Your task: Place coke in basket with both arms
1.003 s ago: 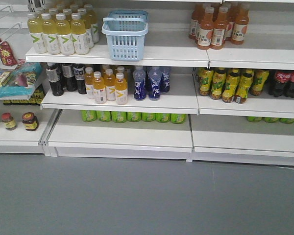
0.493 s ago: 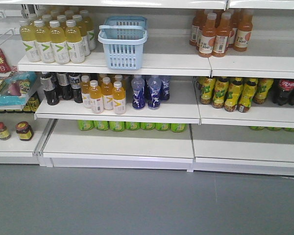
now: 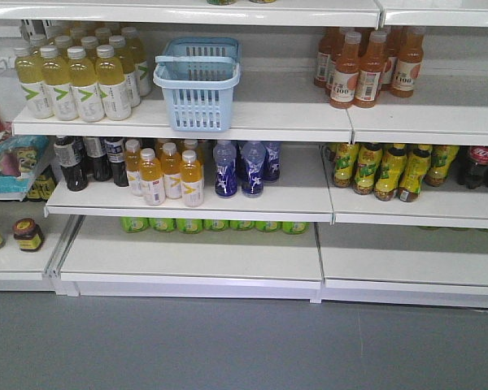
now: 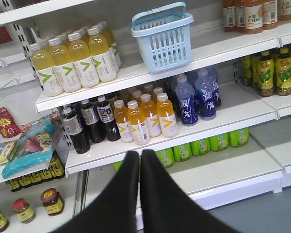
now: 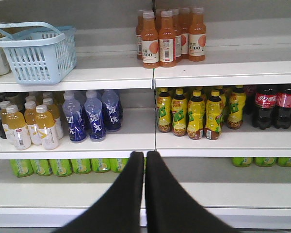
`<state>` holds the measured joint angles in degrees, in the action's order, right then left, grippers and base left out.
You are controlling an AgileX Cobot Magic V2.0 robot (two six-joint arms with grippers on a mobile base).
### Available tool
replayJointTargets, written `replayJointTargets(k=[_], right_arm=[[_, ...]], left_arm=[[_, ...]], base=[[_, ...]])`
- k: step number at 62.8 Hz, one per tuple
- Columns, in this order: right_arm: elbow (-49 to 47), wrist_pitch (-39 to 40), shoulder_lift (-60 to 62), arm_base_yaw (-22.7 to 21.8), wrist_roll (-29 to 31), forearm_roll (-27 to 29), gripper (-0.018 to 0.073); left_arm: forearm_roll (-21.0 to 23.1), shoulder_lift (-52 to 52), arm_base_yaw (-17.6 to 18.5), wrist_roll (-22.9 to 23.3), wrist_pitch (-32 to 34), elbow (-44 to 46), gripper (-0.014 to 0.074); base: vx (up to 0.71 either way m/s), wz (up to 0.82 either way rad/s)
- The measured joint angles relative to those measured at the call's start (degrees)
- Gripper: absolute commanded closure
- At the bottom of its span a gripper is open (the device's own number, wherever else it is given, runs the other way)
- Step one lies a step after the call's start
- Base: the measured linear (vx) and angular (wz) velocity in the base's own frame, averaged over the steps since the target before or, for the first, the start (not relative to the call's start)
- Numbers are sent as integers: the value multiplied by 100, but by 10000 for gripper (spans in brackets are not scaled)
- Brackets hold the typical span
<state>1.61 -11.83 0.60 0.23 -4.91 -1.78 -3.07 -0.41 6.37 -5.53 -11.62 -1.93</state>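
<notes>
One light blue basket [image 3: 197, 85] is seen on the upper tabletop. Two coke bottles [image 5: 266, 104] are made out at the far right of the middle tabletop, just beside five yellow-labelled bottles [image 5: 196, 114]. They are not caught by the left wrist view. The left claw [image 4: 139, 156] and right claw [image 5: 145, 156] are each pressed together, with nothing pinched.

Left tool [image 4: 139, 154] and right tool [image 5: 144, 155] each point forward, black jaws pressed together.
</notes>
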Motion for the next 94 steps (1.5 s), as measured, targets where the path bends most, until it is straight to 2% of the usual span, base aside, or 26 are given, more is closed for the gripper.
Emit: replayJointTargets(k=[94], right_arm=[[0,-4,0,0,0,0,564]], left_arm=[[0,0,0,0,0,0,603]], base=[[11,-2]])
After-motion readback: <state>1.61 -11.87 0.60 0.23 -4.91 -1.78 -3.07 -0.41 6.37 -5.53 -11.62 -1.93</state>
